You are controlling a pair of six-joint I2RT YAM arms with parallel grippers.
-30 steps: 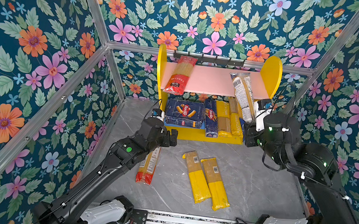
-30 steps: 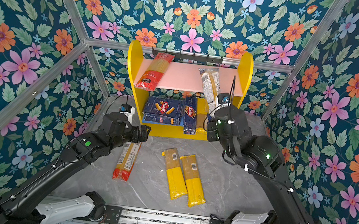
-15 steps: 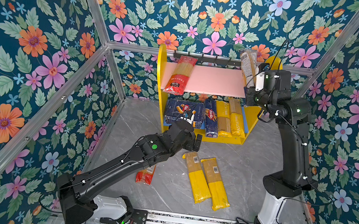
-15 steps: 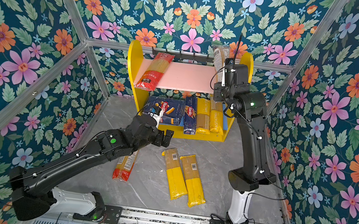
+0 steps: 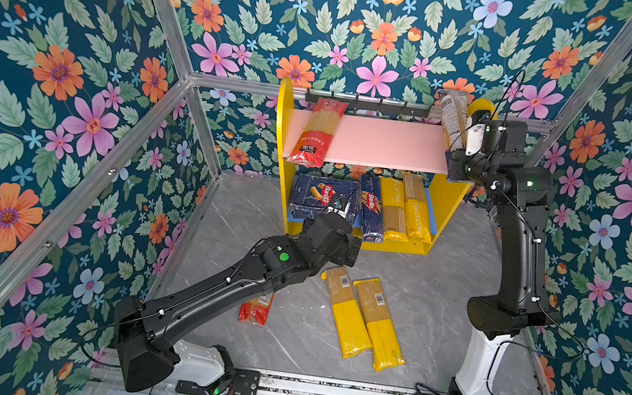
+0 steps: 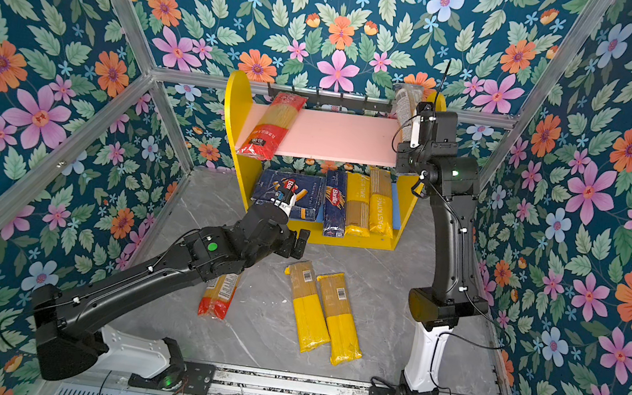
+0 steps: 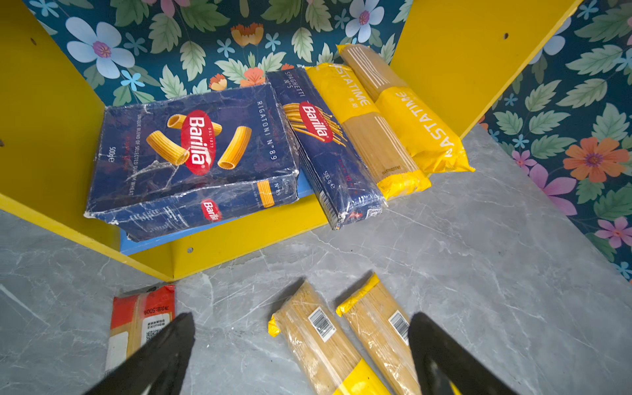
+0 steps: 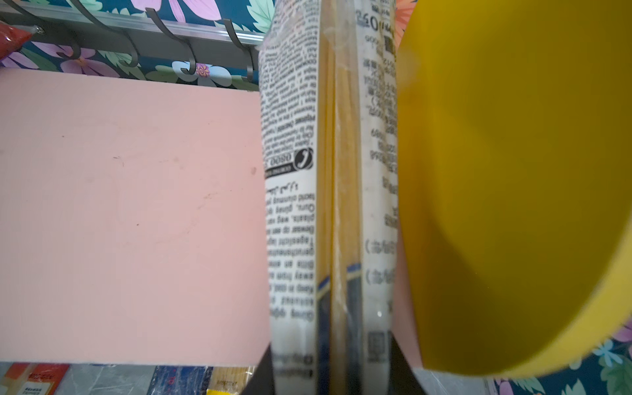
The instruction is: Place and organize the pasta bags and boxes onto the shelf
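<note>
**Step in hand:** shelving the clear bag (image 5: pixel 451 114).
**Right claw** (image 8: pixel 331 371): clenched on the bag's lower end. The bag is steeply tilted over the right end of the upper board (image 5: pixel 380 144), just beside the side panel (image 8: pixel 513 171).
**Next, likely:** lay it flat, then let go.
**Left claw** (image 7: pixel 301 328): released, empty, above two yellow bags (image 5: pixel 348 316) on the bench (image 5: pixel 443 267); descent and grasp seem due.
**Red bags** (image 6: pixel 219 294): one on the upper board, one unshelved.
**Boxes** (image 7: pixel 191 150): on the lower board (image 7: pixel 143 244).

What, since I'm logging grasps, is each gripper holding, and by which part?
The right gripper is shut on the clear spaghetti bag, pinching its dark blue end. The left gripper is open and holds nothing.
</note>
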